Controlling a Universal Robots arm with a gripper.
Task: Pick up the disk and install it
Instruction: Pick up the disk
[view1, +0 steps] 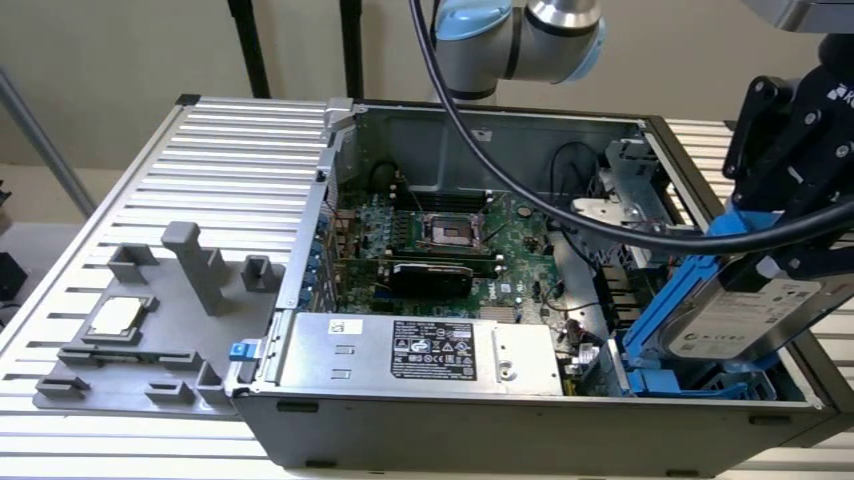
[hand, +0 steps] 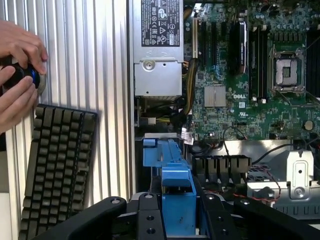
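Disk (view1: 741, 320) hangs tilted over the lower corner of the open computer case (view1: 534, 425) on the exterior view's right. Its white label faces the exterior camera and its blue carrier frame (hand: 177, 192) runs along its edges. The hand (view1: 787, 268) is about half open and clamped on the disk, with a black finger on either side of the carrier, so the pick-up looks done. The step in hand, as I judge it, is the installing.

The low end of the disk dips toward the blue drive bay (view1: 654, 378), which sits just beside the silver power supply (view1: 414, 350) and in front of the motherboard (view1: 441, 240). I cannot tell whether the carrier already touches the bay.

Seating the disk would probably call for levelling out the tilt so the carrier lines up with the bay's guides. It would then need a straight push along them, keeping clear of the black cable (view1: 587, 225) that crosses just above the bay.

In the wrist view, a person's hands (hand: 17, 95) hold a small dark device on the ribbed counter (hand: 110, 75), beside a keyboard (hand: 57, 165) and well apart from the case
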